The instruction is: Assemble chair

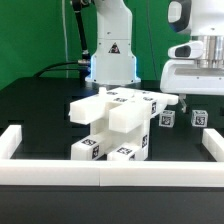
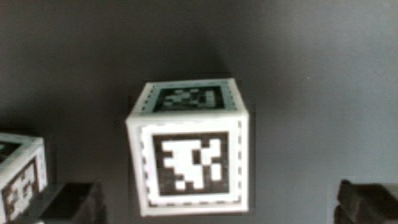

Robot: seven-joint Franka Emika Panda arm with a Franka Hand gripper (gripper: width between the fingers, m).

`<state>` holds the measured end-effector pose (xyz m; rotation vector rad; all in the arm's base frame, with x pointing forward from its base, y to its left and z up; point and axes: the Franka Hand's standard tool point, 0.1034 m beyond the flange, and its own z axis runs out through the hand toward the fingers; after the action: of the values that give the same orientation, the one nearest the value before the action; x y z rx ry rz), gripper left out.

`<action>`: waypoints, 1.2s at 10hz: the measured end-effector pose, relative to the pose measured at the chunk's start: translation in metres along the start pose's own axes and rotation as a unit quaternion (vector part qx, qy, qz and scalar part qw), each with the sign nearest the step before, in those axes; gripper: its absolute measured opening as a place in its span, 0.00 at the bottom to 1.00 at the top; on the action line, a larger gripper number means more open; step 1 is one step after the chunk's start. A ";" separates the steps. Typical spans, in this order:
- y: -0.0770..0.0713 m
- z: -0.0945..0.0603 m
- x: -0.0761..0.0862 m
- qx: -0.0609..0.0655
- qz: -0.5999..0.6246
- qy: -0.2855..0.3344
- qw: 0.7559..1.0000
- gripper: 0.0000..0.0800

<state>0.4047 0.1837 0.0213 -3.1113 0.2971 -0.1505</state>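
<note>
— What is the arm doing?
— The arm [image 1: 112,45] is standing at the back of the black table [image 1: 40,105]. Its gripper [image 1: 203,88] is hanging at the exterior view's right, pointing straight down.

— Is it holding anything?
— No. Its two fingers [image 2: 71,200] are standing wide apart and gripping nothing.

— How many pieces are lying there?
— One big joined chair [image 1: 112,125] and two little loose cubes: the first cube [image 1: 168,120] just beside the chair and the second cube [image 1: 198,118] farther out. One of them is sitting between the fingers, touching neither. The wrist view is a little blurry, but I can tell it is the second cube.

— What is the chair looking like?
— White and blocky: slabs and bars stacked together, wearing black-and-white square tags. It is sitting in the middle of the table, behind the low white rail [image 1: 100,172].
</note>
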 end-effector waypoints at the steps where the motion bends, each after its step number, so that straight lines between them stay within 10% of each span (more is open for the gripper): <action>1: -0.001 0.003 -0.003 -0.002 -0.003 -0.001 1.000 0.81; 6: -0.001 0.014 -0.015 -0.011 -0.014 -0.010 1.000 0.81; 10: 0.003 0.014 -0.011 -0.011 -0.014 -0.008 1.000 0.35; 12: 0.005 0.013 -0.009 -0.011 -0.014 -0.008 1.000 0.35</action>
<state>0.3966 0.1804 0.0077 -3.1377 0.2560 -0.1226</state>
